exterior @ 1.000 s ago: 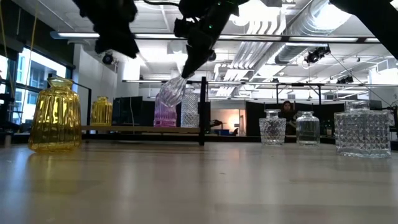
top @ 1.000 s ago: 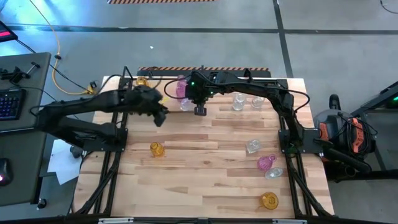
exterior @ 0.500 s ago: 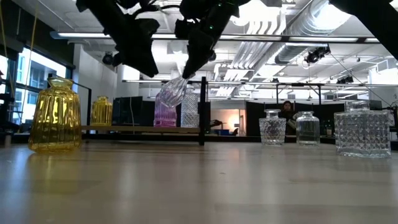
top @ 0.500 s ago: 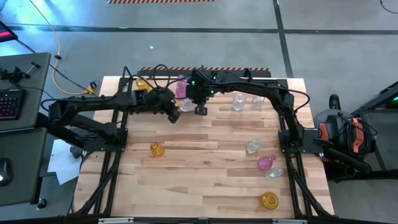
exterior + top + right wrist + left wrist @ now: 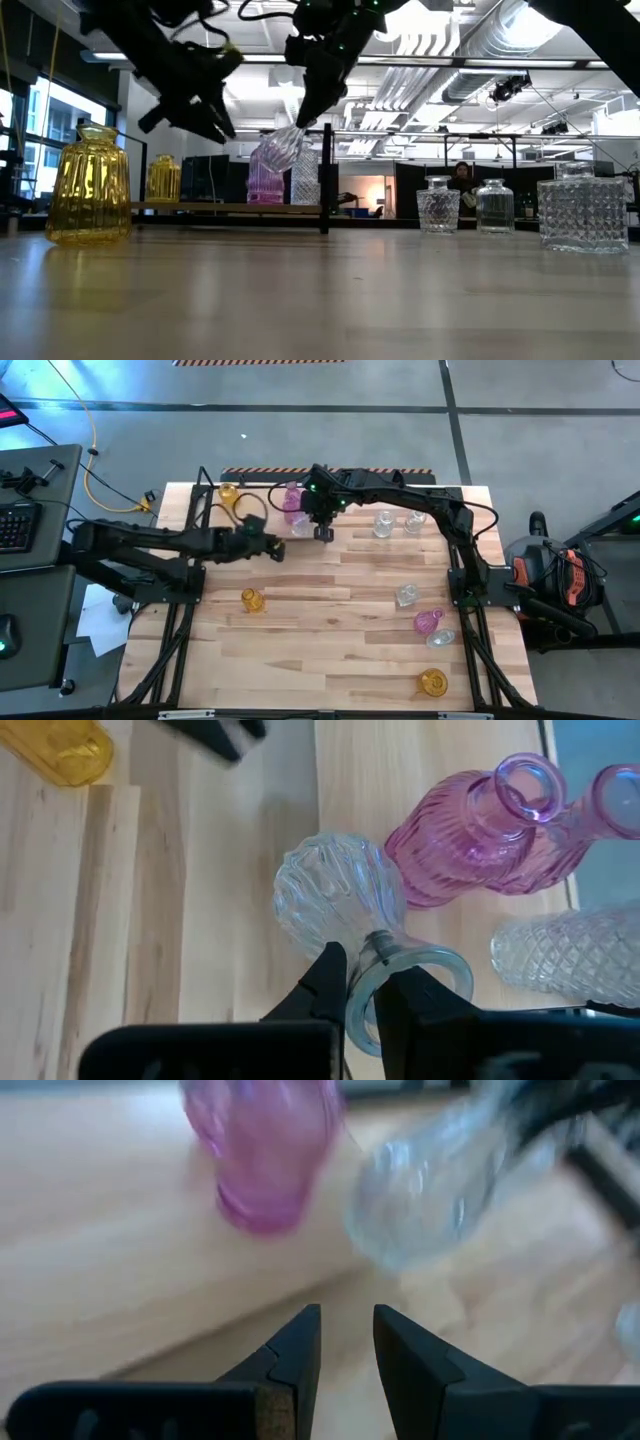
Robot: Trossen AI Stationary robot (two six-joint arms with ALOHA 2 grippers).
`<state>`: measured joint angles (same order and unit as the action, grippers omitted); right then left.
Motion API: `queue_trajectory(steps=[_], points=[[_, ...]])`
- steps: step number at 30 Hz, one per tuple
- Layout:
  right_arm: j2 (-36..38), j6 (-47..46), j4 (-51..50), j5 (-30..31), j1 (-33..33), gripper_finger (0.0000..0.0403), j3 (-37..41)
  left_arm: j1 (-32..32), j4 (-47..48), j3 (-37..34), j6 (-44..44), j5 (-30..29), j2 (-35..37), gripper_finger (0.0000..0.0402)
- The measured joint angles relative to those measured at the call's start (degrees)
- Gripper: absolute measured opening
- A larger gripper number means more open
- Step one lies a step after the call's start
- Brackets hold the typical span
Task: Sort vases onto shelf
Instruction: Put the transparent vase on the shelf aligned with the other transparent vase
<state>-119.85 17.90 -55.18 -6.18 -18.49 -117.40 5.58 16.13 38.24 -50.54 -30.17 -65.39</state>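
Clear vase (image 5: 335,900) hung tilted above the shelf (image 5: 262,518), just beside the pink vase (image 5: 470,840); the right gripper (image 5: 361,982) pinched its rim; the left gripper (image 5: 346,1342), fingers narrowly apart and holding nothing, hovered near the clear vase.

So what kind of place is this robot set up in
Probably an open lab or industrial workspace: bare ducts and pipes overhead, a grey concrete floor with hazard-striped tape, and a keyboard on a desk beside the butcher-block table.
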Motion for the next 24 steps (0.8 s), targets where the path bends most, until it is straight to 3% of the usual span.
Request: queue_trajectory(steps=[4,10,15,24], points=[[0.0,0.0,-0.4,-1.2,-0.3,0.0007,0.0,-1.4,-8.7,-4.3,-2.0,-8.2,4.4,0.0087],[0.0,0.1,-0.8,-1.2,-0.6,0.0007,0.0,-0.5,-25.9,-12.2,-5.4,-5.2,3.4,0.0087],[0.0,0.1,-1.1,-1.2,-1.1,0.0007,0.0,-0.3,-38.9,-14.1,-3.1,-4.6,0.4,0.0087],[0.1,0.4,-1.0,-1.1,-1.5,0.0007,0.2,-0.2,-42.7,-14.1,-9.1,-4.1,-7.9,0.0087]])
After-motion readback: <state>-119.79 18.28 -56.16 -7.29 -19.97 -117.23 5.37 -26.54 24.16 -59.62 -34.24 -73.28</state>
